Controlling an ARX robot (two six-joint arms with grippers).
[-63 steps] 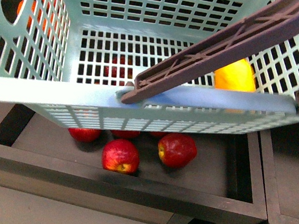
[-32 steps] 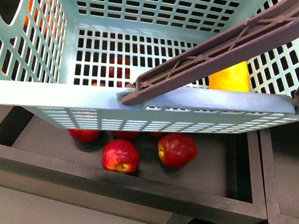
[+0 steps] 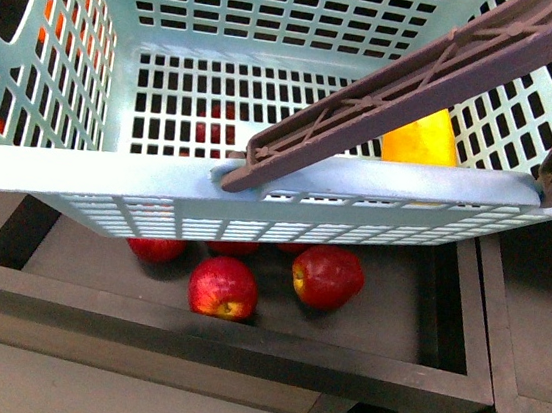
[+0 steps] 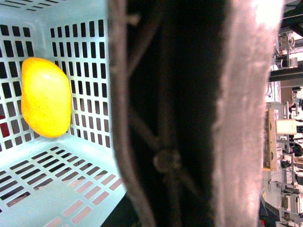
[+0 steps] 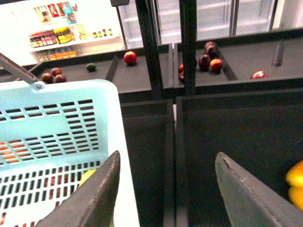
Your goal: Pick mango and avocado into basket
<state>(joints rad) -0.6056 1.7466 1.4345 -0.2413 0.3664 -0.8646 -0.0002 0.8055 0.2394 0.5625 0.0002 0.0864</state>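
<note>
Handle (image 3: 401, 91) across mango (image 3: 420, 142), apples (image 3: 223, 287) below

Front view: close, steep down into basket (image 3: 107, 184). Left wrist: jammed against handle (image 4: 165, 94), facing basket interior. Right wrist: above rim, facing shelves (image 5: 284, 52). Basket shared.

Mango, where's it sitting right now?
Front view: the mango lies inside the basket, on its right side by the near rim, partly hidden under the brown handle. The left wrist view shows it against a slotted wall.
</note>
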